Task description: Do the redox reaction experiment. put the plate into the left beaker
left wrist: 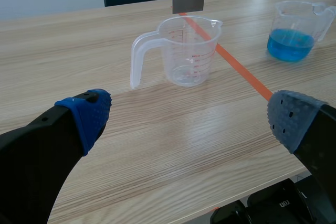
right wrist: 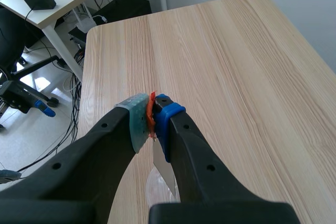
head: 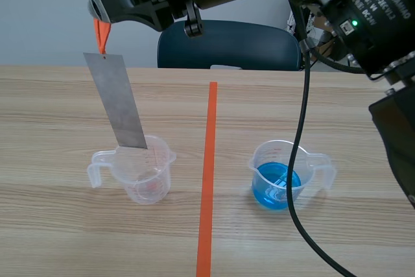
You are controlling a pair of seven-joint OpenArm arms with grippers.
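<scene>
The right end effector (head: pixel 101 16), at the upper left of the scene view on an arm that reaches across the top of the frame, is pinching a small orange tab (head: pixel 100 36) between its pads. The right wrist view shows the fingers closed tight on that tab. From the tab hangs the plate (head: pixel 120 102), a grey metal strip, slightly tilted. Its lower edge is at about the rim of the left beaker (head: pixel 146 174), a clear, empty jug at the lower left. Whether the edge is inside the rim yet is unclear.

The left end effector (left wrist: pixel 189 121) is spread wide, holding nothing, low over the tabletop (head: pixel 58 115) near that beaker.

The step in hand appears to be the lowering. Next, the plate likely needs centring over the mouth, then a straight descent and release.
</scene>
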